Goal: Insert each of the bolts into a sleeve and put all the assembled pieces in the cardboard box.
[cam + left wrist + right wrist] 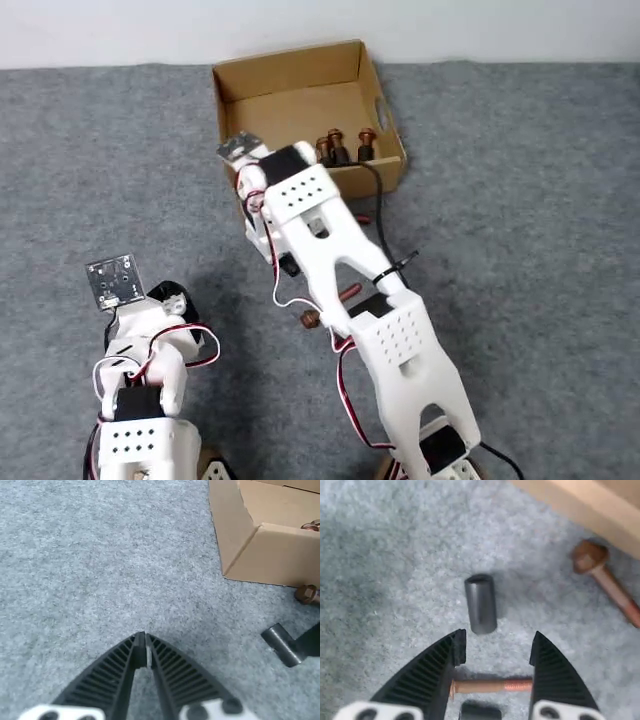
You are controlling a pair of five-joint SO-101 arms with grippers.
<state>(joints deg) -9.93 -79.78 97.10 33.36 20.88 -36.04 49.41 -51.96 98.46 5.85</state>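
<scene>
The grey carpeted desk (540, 300) is crossed in the high view by the right arm (395, 340), which is stretched from the near edge to the front left corner of the cardboard box (290, 72). What lies beneath its wrist is covered there by the arm itself. The box is seen whole in the high view, open at the top. In the left wrist view it is cut to one corner by the frame, and in the right wrist view to a strip of wall. The left arm (145, 400) is folded at the near left, well apart from the box.

Three assembled pieces (345, 145) are seen upright in the box's front right corner, copper heads over dark sleeves.

The left hand (141, 641) is closed, its fingers pressed together on nothing, above bare carpet. The fingers of the right hand (498, 641) are kept apart, and a bolt (490, 685) is seen between them, lying on the carpet below. A dark shape below it cannot be made out.

A sleeve (481, 604) is seen lying on the carpet just ahead of the right fingertips. In the left wrist view it touches a dark block that is cut off at the edge and cannot be identified. A loose bolt (607, 582) lies by the box wall. A half-covered bolt (311, 319) is seen under the right arm, its shank partly hidden.
</scene>
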